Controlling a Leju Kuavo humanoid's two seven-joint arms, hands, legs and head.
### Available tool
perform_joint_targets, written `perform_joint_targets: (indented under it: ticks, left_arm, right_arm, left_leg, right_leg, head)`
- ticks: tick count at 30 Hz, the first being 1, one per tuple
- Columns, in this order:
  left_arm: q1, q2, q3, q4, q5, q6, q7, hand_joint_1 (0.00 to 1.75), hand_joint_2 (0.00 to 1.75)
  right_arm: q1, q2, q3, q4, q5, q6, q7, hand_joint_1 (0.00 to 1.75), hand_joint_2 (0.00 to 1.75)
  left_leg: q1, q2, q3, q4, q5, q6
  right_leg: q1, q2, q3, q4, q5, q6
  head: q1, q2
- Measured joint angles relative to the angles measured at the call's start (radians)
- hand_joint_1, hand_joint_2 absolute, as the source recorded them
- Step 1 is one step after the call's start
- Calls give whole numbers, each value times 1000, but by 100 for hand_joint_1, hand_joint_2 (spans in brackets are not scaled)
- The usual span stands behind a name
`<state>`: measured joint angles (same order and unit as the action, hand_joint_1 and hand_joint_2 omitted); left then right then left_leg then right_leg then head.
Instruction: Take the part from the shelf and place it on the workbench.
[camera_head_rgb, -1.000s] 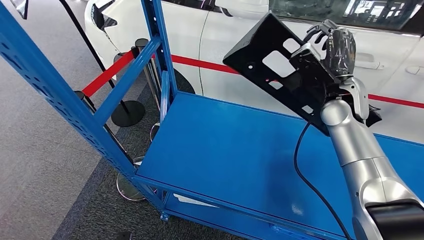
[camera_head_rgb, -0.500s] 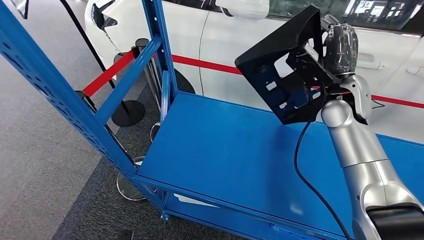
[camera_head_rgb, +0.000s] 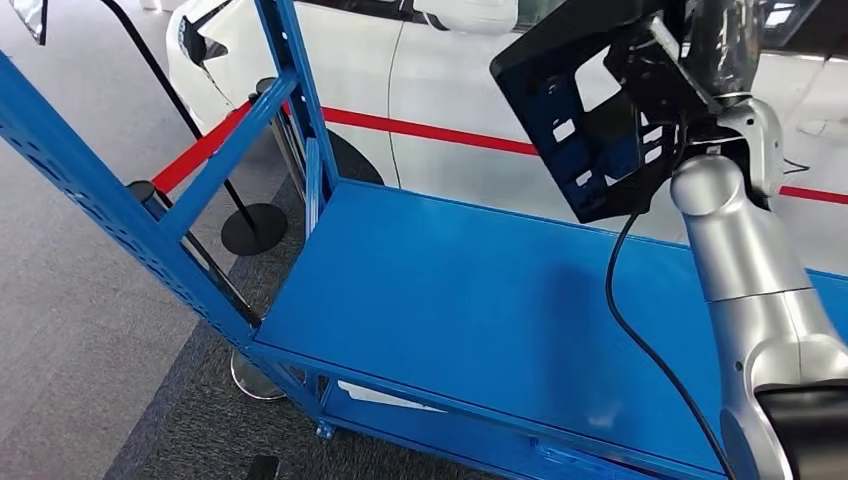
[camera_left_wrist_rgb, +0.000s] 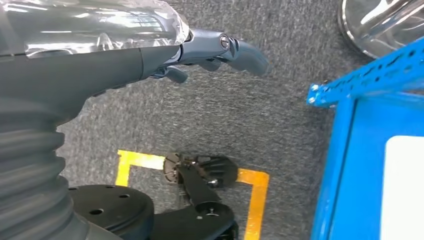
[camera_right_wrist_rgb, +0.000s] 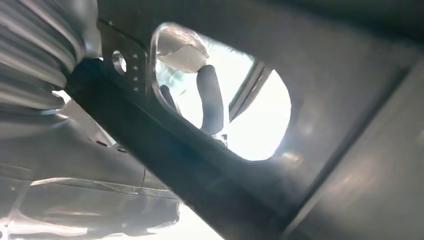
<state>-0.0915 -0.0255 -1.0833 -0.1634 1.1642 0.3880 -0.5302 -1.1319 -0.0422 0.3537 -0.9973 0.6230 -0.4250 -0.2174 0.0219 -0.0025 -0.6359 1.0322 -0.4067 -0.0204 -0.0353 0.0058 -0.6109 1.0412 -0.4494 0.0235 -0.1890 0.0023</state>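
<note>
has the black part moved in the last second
Yes. Held by the right hand, the black part has risen and turned more upright, now higher above the blue shelf and against the white car.

1. The right hand (camera_head_rgb: 722, 45) has risen against the white car (camera_head_rgb: 440, 90) behind it: a second ago it sat level with the car's door handle, and it now reaches the upper edge of the head view, partly cut off there.
2. The black part (camera_head_rgb: 590, 120) that this hand grips has gone up with it and turned. It first lay as a long slanted plate showing its broad face; it now stands steeper, its ribbed inner side showing.
3. The whole head view has shifted a little, so the camera itself has moved.
</note>
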Motion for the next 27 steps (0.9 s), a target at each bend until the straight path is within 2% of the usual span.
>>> perform_joint_targets:
  ticks: [1, 2, 5, 6, 7, 8, 9, 10, 11, 12, 13, 14, 16, 17, 18, 20, 21, 22, 23, 24, 25, 26, 27]
  left_arm:
    - [1, 0, -3, 0, -1, 4, 4, 0, 175]
    - [2, 0, -6, 0, -1, 8, 6, 0, 175]
    - [2, 1, -17, 0, -8, 16, 10, 0, 175]
    - [2, 1, -21, 0, -11, 17, 10, 0, 175]
    - [3, 1, -23, 0, -14, 17, 10, 0, 175]
    - [3, 1, -25, 0, -15, 17, 10, 0, 175]
    - [3, 1, -26, 0, -15, 18, 10, 0, 175]
    - [3, 3, -26, 0, -16, 19, 11, 0, 175]
    - [2, 5, -27, 1, -16, 19, 11, 0, 175]
    - [2, 7, -27, 1, -16, 20, 12, 0, 175]
    - [2, 9, -29, 2, -16, 20, 14, 0, 175]
    - [1, 8, -31, 2, -17, 20, 15, 0, 175]
    - [1, 6, -37, 2, -17, 19, 17, 0, 175]
    - [1, 5, -39, 2, -18, 19, 17, 0, 175]
    - [0, 3, -41, 2, -18, 19, 17, 0, 175]
    - [0, 0, -45, 2, -19, 20, 16, 0, 175]
    - [2, -2, -46, 2, -20, 20, 15, 0, 175]
    - [4, -4, -47, 2, -20, 20, 13, 0, 175]
    - [6, -6, -48, 2, -20, 19, 11, 0, 175]
    - [7, -7, -49, 2, -21, 19, 10, 0, 175]
    - [8, -8, -49, 2, -22, 19, 8, 0, 175]
    - [8, -8, -50, 2, -24, 19, 7, 0, 175]
    - [9, -8, -50, 2, -27, 18, 6, 0, 175]
  right_arm:
    - [-4, -1, 0, 13, -9, -5, -9, 175, 175]
    - [-7, -2, 0, 25, -16, -10, -17, 175, 175]
    - [-11, -3, 0, 58, -30, -18, -28, 175, 175]
    - [-11, -3, 1, 67, -33, -19, -29, 175, 175]
    - [-10, -4, 1, 74, -37, -19, -31, 175, 175]
    - [-10, -4, 1, 80, -40, -19, -33, 175, 175]
    - [-10, -5, 1, 84, -43, -20, -35, 175, 175]
    - [-11, -6, 1, 86, -45, -20, -36, 175, 175]
    - [-13, -8, 1, 88, -47, -20, -37, 175, 175]
    - [-15, -10, 1, 90, -49, -21, -37, 175, 175]
    - [-17, -12, 2, 92, -50, -20, -37, 175, 175]
    - [-19, -15, 2, 93, -51, -20, -37, 175, 175]
    - [-21, -23, 2, 94, -54, -18, -36, 175, 175]
    - [-23, -29, 2, 95, -56, -16, -36, 175, 175]
    - [-24, -35, 2, 95, -59, -15, -37, 175, 175]
    - [-17, -47, 2, 96, -67, -14, -44, 175, 175]
    - [-8, -53, 2, 97, -71, -15, -49, 175, 175]
    - [3, -59, 2, 97, -74, -16, -55, 175, 175]
    - [14, -63, 2, 98, -76, -17, -61, 175, 175]
    - [23, -65, 2, 97, -77, -18, -66, 175, 175]
    - [32, -67, 2, 94, -79, -19, -70, 175, 175]
    - [40, -69, 3, 89, -80, -20, -72, 175, 175]
    - [47, -71, 3, 83, -81, -21, -73, 175, 175]
  left_leg:
    - [3, 0, -7, 12, -13, -5]
    - [4, 1, -19, 42, -40, -8]
    - [5, 1, -80, 223, -152, -9]
    - [4, 1, -91, 267, -169, -8]
    - [2, 1, -84, 276, -168, -4]
    - [-1, 1, -58, 246, -151, 3]
    - [-5, 1, -16, 185, -125, 12]
    - [-11, 0, 29, 112, -108, 25]
    - [-17, 0, 64, 54, -93, 33]
    - [-23, 0, 86, 16, -86, 39]
    - [-29, 0, 93, -1, -85, 41]
    - [-33, 0, 92, -5, -77, 41]
    - [-28, 4, 91, -24, -58, 49]
    - [-25, 7, 88, -34, -46, 54]
    - [-21, 10, 83, -42, -34, 58]
    - [-22, 12, 64, -44, -19, 63]
    - [-22, 12, 55, -42, -13, 62]
    - [-21, 12, 45, -39, -8, 61]
    - [-20, 12, 35, -35, -3, 59]
    - [-19, 12, 26, -29, 0, 56]
    - [-19, 12, 16, -21, 2, 53]
    - [-19, 12, 7, -14, 4, 49]
    - [-20, 12, 1, -8, 6, 45]
  right_leg:
    - [1, -1, -4, -1, 5, -10]
    - [1, -1, -8, -4, 11, -19]
    - [9, -2, -24, -4, 25, -35]
    - [13, -1, -31, -4, 30, -37]
    - [18, -1, -37, -3, 34, -39]
    - [22, 0, -42, -2, 39, -39]
    - [26, 0, -46, -2, 43, -39]
    - [28, 0, -49, -2, 46, -38]
    - [27, -1, -52, -2, 51, -35]
    - [25, -2, -54, -2, 55, -30]
    - [21, -3, -55, -4, 60, -23]
    - [18, -4, -56, -6, 66, -16]
    - [18, -3, -61, -3, 64, -3]
    - [20, -3, -69, 15, 43, 2]
    - [20, -3, -84, 54, 7, 6]
    - [20, -3, -122, 175, -77, 13]
    - [18, -3, -133, 227, -100, 17]
    - [16, -3, -131, 251, -103, 20]
    - [14, -3, -110, 237, -88, 22]
    - [12, -4, -74, 190, -64, 24]
    - [10, -5, -28, 120, -48, 24]
    - [12, -5, 11, 59, -36, 20]
    - [14, -5, 35, 17, -33, 15]
  head:
    - [0, 0]
    - [0, 0]
    - [0, 0]
    - [0, 0]
    - [0, 0]
    - [0, 0]
    - [0, 0]
    - [0, 0]
    - [0, 0]
    - [0, 0]
    - [0, 0]
    - [0, 0]
    - [0, 0]
    - [0, 0]
    - [0, 0]
    - [0, 0]
    - [0, 0]
    - [0, 0]
    - [0, 0]
    - [0, 0]
    - [0, 0]
    - [0, 0]
    - [0, 0]
